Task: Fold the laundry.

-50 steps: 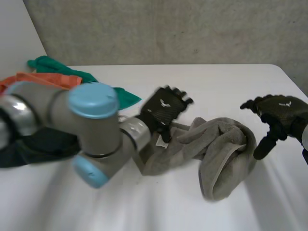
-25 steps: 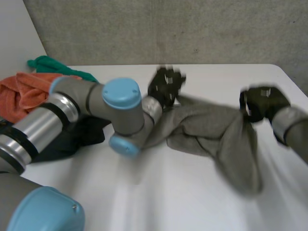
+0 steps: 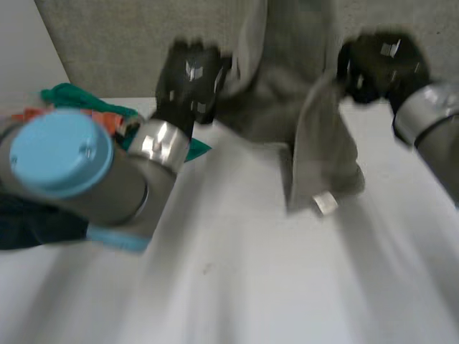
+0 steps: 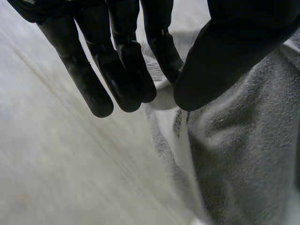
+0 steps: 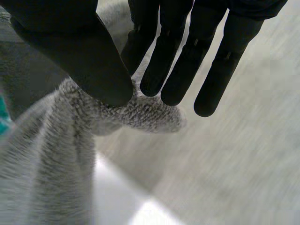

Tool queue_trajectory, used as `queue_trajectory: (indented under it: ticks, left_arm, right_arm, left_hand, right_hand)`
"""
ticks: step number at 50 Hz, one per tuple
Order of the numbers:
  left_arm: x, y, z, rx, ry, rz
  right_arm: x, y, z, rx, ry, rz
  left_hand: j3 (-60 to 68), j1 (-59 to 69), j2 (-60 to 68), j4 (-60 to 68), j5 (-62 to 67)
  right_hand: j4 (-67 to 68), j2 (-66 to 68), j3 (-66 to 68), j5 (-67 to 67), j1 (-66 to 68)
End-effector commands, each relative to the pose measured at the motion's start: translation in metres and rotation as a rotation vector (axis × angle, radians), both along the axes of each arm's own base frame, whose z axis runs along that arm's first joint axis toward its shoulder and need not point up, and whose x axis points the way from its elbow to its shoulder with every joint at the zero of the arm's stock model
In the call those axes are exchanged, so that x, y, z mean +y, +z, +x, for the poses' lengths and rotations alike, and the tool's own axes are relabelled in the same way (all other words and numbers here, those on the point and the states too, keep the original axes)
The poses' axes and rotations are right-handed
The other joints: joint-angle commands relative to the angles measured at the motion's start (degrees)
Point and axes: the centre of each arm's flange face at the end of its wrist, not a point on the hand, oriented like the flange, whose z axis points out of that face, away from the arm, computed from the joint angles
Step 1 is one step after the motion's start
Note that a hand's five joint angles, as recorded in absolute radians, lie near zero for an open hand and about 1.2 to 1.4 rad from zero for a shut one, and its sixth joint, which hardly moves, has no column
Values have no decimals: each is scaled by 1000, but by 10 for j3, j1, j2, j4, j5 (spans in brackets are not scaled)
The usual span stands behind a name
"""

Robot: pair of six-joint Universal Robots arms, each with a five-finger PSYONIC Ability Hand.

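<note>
I have the fuzzy grey towel (image 3: 283, 107) pinched thumb-to-fingers in both left hand (image 3: 188, 77) and right hand (image 3: 379, 63), hanging between them, nothing folded yet

left arm (image 3: 86, 179) stretched forward, wrist high | left hand (image 3: 188, 79) aloft, straight fingers (image 4: 124, 70) and thumb pinching grey towel (image 3: 280, 100) edge | right arm (image 3: 430, 122) angled in from the right | right hand (image 3: 380, 64) level with left, well apart, thumb clamping towel against straight fingers (image 5: 180, 70)

One towel (image 3: 276, 93), two hands (image 3: 188, 75) (image 3: 380, 64) (three cloths (image 3: 75, 95) (image 3: 29, 116) (image 3: 29, 222))
</note>
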Motion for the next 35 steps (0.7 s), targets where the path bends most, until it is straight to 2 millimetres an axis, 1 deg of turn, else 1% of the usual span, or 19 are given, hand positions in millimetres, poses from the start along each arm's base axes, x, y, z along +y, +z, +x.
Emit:
queue_trajectory:
  ticks: [1,2,4,7,10,12,15,16,18,19,21,23,24,25,26,31,32,34,35]
  left_arm:
    - [29,-49,29,-111,16,136]
    - [30,-49,31,-112,18,140]
    - [28,-48,33,-111,26,141]
    - [20,-47,37,-110,47,142]
    - [9,-44,43,-101,72,135]
    - [5,-41,45,-96,81,127]
    - [6,-41,44,-100,78,128]
    - [7,-42,44,-107,79,136]
    - [8,-43,45,-113,77,148]
    - [9,-45,45,-120,77,158]
    - [10,-49,46,-137,81,186]
    - [11,-53,48,-154,90,210]
    - [13,-54,49,-167,93,228]
    - [14,-51,50,-170,95,230]
    - [15,-51,51,-177,95,235]
    - [19,-37,47,-170,78,209]
    - [21,-27,43,-150,62,187]
    - [25,-18,35,-134,38,160]
    - [27,-7,26,-114,14,130]
  right_arm:
    - [41,-83,-14,271,26,274]
    - [50,-94,-16,338,35,292]
    - [57,-103,-19,414,46,294]
    - [62,-105,-20,466,53,289]
    - [74,-97,-23,542,69,304]
    - [91,-83,-29,606,97,340]
    - [105,-74,-36,673,130,381]
    - [108,-67,-36,687,144,362]
    - [104,-61,-35,674,145,310]
    - [103,-60,-32,660,154,281]
    - [94,-57,-27,640,139,194]
    - [88,-54,-26,626,119,158]
    - [85,-52,-27,605,100,152]
    - [83,-51,-28,590,89,155]
    - [82,-50,-28,569,83,162]
    - [72,-41,-29,375,39,227]
    - [70,-40,-30,344,24,234]
    - [64,-38,-35,299,-6,246]
    - [58,-37,-43,258,-46,266]
  left_hand:
    - [117,143,114,113,135]
    - [117,143,114,113,135]
    - [117,143,114,113,135]
    - [117,143,114,113,135]
    - [117,143,114,113,135]
    - [117,143,114,113,135]
    - [117,143,114,113,135]
    - [117,143,114,113,135]
    - [117,143,114,113,135]
    - [117,143,114,113,135]
    - [117,143,114,113,135]
    - [-92,-66,-95,-96,-74]
    - [-404,-378,-407,-409,-387]
    - [-536,-510,-539,-540,-518]
    - [-583,-557,-586,-587,-565]
    - [-567,-541,-570,-572,-550]
    - [-566,-540,-569,-570,-548]
    - [-566,-539,-569,-570,-548]
    - [-564,-538,-567,-568,-546]
  right_hand:
    - [115,124,118,138,163]
    - [115,124,118,138,163]
    - [115,124,118,138,163]
    - [115,124,118,138,163]
    - [115,124,118,138,163]
    - [115,124,118,138,163]
    - [115,124,118,138,163]
    - [-129,-120,-126,-106,-81]
    - [-550,-541,-547,-527,-502]
    - [-585,-576,-582,-562,-537]
    - [-585,-576,-582,-562,-537]
    - [-585,-576,-582,-562,-537]
    - [-585,-576,-582,-562,-537]
    - [-585,-576,-582,-562,-537]
    - [-585,-576,-582,-562,-537]
    - [-585,-576,-582,-562,-537]
    - [-585,-576,-582,-562,-537]
    - [-585,-576,-582,-562,-537]
    - [-585,-576,-582,-562,-537]
